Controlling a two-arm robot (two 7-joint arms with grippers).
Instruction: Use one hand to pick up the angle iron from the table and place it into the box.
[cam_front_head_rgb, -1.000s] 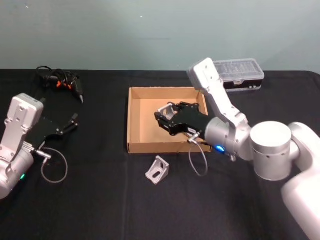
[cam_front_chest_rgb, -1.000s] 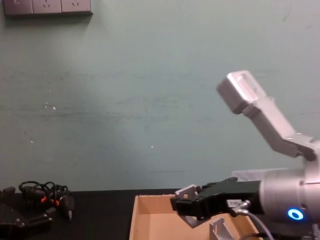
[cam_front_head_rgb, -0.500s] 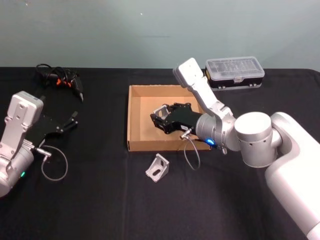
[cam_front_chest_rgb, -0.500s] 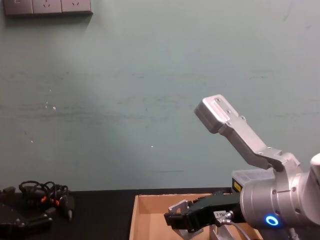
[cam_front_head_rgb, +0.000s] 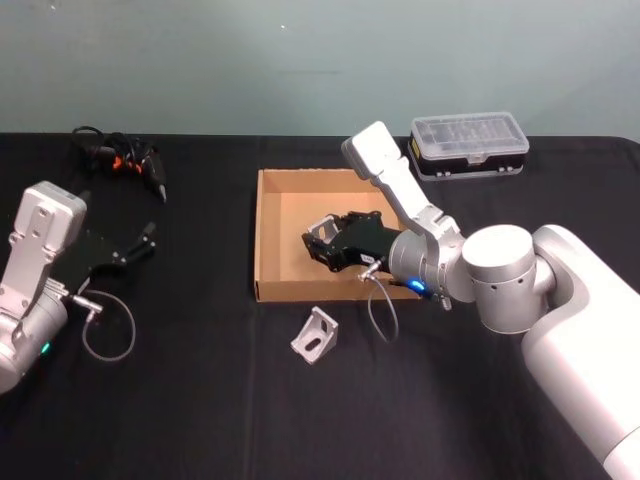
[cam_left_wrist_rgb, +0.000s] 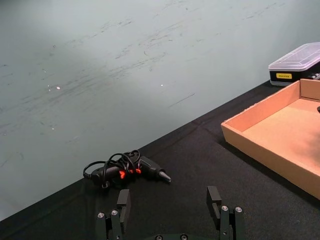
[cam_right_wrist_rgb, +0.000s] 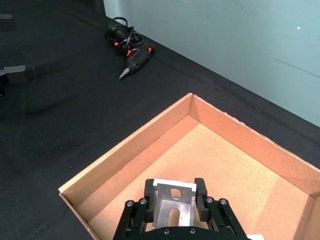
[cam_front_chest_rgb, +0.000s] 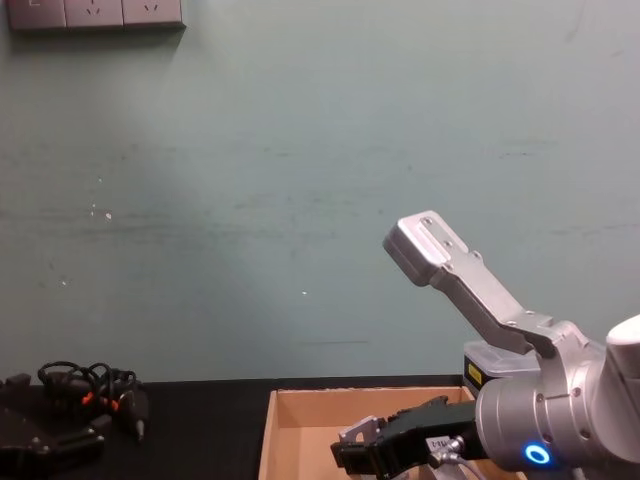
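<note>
Black right hand (cam_front_head_rgb: 323, 241) gripping angle iron (cam_right_wrist_rgb: 172, 206), low over box (cam_front_head_rgb: 258, 235)

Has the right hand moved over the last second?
Yes. In the chest view the right hand, gripping an angle iron, has dropped lower against the box back wall.

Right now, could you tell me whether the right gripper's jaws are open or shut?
Shut. The right gripper holds a grey angle iron clamped between its jaws, over the box.
</note>
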